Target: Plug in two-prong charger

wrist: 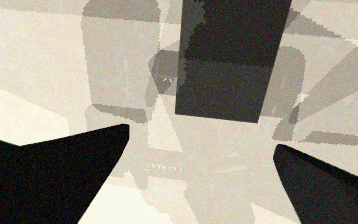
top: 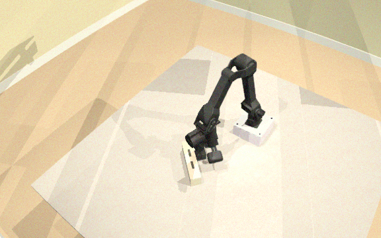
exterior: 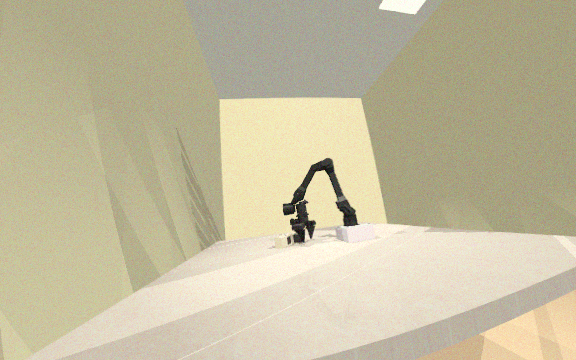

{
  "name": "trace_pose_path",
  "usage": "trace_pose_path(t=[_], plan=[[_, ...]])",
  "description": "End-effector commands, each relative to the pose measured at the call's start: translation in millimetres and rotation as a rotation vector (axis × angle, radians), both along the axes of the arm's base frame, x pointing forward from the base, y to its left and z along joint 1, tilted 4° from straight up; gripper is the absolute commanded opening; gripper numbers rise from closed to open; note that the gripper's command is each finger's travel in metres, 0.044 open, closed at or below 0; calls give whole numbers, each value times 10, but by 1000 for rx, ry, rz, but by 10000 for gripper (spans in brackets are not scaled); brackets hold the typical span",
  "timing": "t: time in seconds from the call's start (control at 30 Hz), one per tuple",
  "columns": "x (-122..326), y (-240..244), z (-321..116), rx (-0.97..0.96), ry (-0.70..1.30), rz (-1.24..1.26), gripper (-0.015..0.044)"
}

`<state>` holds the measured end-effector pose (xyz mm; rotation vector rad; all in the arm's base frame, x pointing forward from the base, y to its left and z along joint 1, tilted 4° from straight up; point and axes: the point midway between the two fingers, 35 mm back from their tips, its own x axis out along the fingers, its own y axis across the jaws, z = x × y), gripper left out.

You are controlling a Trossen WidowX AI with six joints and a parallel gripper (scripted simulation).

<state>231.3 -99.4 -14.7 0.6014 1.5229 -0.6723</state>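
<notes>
The pale power strip [top: 195,173] [exterior: 281,241] lies on the table, with two dark outlet openings on its top in the top view. My gripper [top: 208,158] [exterior: 305,239] [wrist: 199,140] points down beside the strip, on the side toward the arm's base. Its fingers stand wide open with nothing between them. A dark block, seemingly the charger [wrist: 225,85], shows in the wrist view just beyond the fingertips, between their lines and nearer the right one. Its top end is cut off by the frame, and its prongs do not show. I cannot clearly separate it from the fingers in the top and exterior views.
The white base box [top: 250,133] [exterior: 355,233] carries the arm, to the right of the strip in the top and exterior views. The pale table [top: 260,198] [exterior: 368,290] extends around them. Shadows of the arm and fingers fall across the surface.
</notes>
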Motion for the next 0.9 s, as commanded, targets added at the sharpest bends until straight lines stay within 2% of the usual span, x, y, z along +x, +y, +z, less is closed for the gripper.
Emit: trace_pose_path(t=[0.0,0.3,0.67,0.87], plan=[[-24,30,16,-6,-9,-1,440],[-78,74,-2,-8,-5,2,440],[46,5,760,-416,-396,39,440],[45,4,811,-438,-424,35,440]])
